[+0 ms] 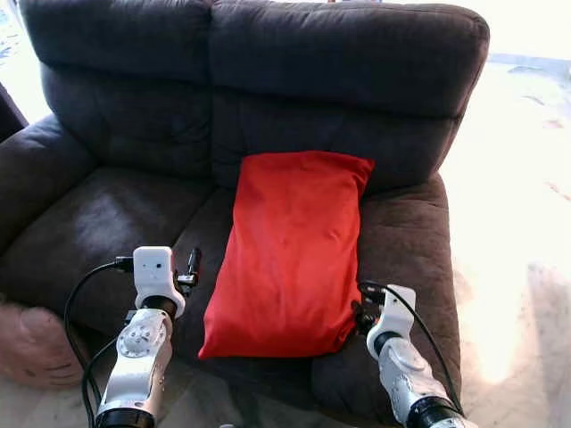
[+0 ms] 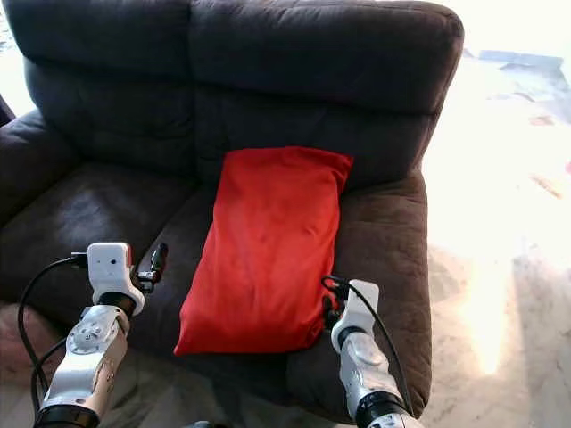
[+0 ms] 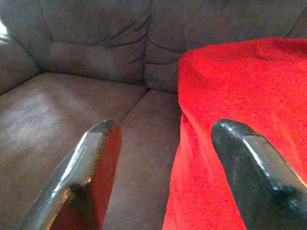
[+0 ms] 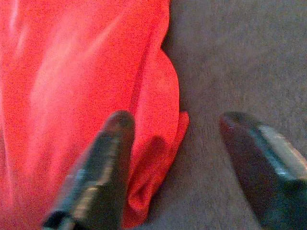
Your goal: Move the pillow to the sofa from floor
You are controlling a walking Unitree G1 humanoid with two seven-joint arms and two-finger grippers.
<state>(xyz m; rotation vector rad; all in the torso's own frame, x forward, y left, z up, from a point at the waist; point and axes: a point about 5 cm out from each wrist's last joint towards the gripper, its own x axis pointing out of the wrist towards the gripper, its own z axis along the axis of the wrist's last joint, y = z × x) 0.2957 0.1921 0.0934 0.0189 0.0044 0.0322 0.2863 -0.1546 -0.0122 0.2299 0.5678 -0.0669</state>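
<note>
I hold the left gripper [image 1: 191, 264], fingers apart and empty, at the 9 o'clock edge of the red pillow [image 1: 290, 254], over the sofa [image 1: 107, 214] seat. The pillow lies lengthwise on the seat, top against the backrest, so I judge it delivered. At its 4 o'clock corner my right gripper [image 4: 175, 143] straddles the edge, fingers apart, gripping nothing.

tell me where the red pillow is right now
The red pillow lies lengthwise on the dark sofa, on its right seat cushion, its far end against the backrest, between the left gripper and right gripper.
</note>
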